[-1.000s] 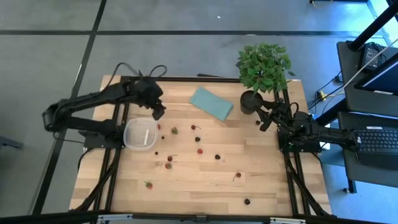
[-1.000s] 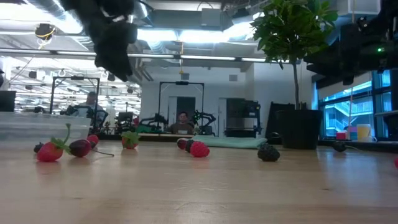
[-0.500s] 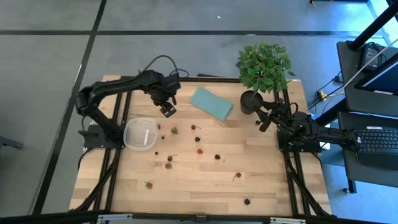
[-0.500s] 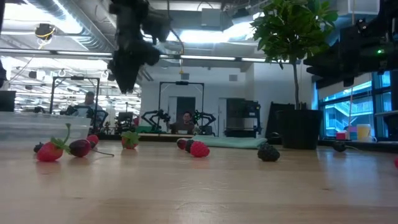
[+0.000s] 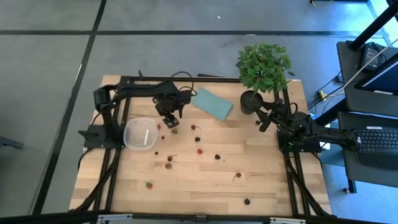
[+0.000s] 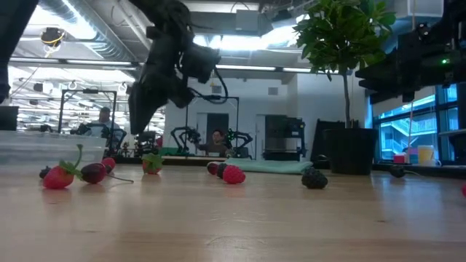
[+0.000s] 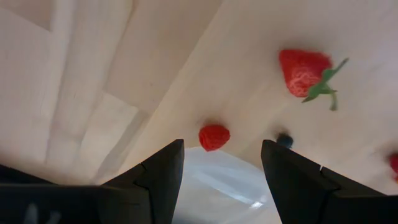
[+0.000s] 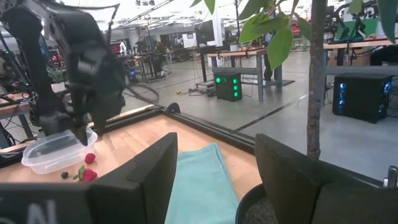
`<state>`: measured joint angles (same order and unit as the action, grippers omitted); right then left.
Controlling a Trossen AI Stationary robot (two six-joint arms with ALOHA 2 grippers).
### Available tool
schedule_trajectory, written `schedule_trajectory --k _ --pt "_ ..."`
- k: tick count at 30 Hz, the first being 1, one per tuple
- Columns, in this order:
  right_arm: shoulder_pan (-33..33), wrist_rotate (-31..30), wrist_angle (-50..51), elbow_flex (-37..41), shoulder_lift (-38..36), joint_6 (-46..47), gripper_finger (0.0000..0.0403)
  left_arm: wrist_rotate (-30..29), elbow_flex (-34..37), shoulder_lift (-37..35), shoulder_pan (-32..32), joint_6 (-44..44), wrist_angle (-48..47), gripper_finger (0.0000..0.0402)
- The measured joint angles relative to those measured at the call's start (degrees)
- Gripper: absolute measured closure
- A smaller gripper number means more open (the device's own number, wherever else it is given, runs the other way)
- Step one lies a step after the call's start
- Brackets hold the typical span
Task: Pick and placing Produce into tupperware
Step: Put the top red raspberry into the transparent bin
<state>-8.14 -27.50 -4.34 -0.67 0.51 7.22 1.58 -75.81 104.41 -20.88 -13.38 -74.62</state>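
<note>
One tupperware (image 5: pixel 140 133) sits empty near the worktop (image 5: pixel 205 186) left edge. About twelve produce (image 5: pixel 199 151) lie scattered on the open middle. The left tool (image 5: pixel 169 122) hovers spread, empty, above one berry beside the tupperware. The right tool (image 5: pixel 263 121) waits spread near the one potted plant (image 5: pixel 263 65).

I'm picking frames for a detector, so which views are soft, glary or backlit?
Low view: bright ceiling lights backlight the scene, so the left arm shows as a dark, slightly smeared shape. Left wrist view: the strawberry is crisp, while the pincer's near fingers are soft. Right wrist view: the left arm is blurred. High view: evenly lit, berries tiny.
</note>
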Motion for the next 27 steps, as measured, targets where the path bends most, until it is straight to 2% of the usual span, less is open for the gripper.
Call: schedule_trajectory --k 7,27 --pt "0.0 0.0 0.2 0.0 0.0 0.0 0.0186 0.0 0.0 5.4 0.9 -0.1 -3.0 0.0194" --pt "0.0 0.0 0.6 0.0 0.2 0.0 0.0186 -1.2 0.0 12.0 1.6 -0.1 -2.9 0.0194"
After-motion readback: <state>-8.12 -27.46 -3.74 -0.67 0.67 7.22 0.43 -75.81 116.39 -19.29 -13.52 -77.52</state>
